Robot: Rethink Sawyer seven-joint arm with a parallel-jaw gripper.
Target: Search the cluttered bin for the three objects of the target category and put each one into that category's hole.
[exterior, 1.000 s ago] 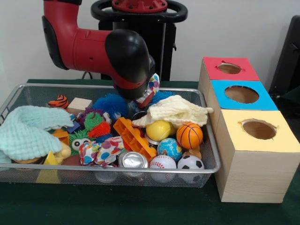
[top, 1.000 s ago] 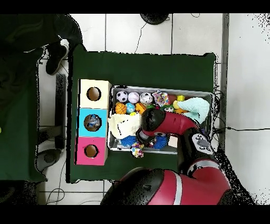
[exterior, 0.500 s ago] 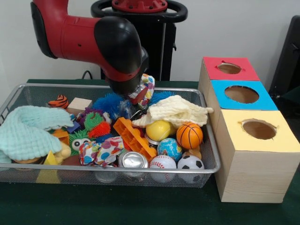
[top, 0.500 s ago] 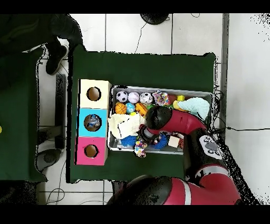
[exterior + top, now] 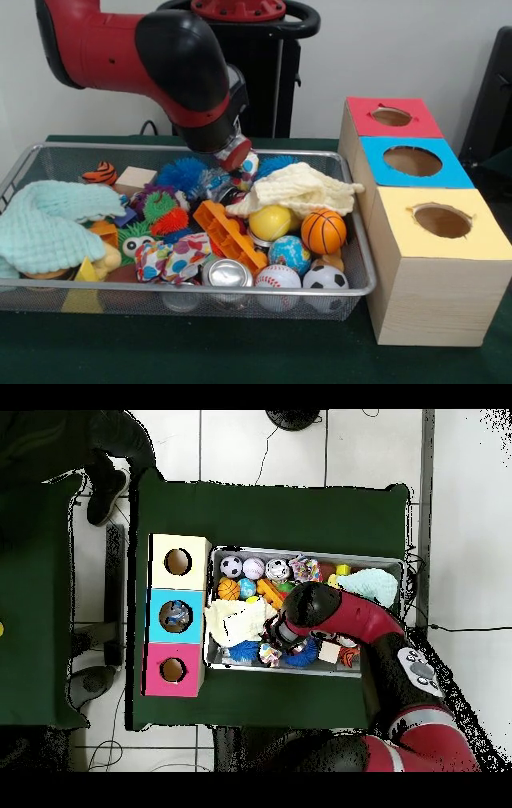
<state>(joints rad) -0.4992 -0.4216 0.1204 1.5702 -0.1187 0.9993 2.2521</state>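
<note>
The arm bends low over the bin's [image 5: 352, 232] far side; its pincer [image 5: 240, 160] grips a polka-dot cloth [image 5: 250, 166].

A dark green tablecloth [image 5: 200, 352] covers the table, a black stand [image 5: 272, 80] rises behind it — and a person's shoe [image 5: 105, 496] shows overhead on the floor.

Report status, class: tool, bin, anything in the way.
Tool low over the bin, at a polka-dot cloth; grip unclear. Bin packed: balls, cloths, can. Cream cloth lies beside the tool. Three box holes unblocked.
</note>
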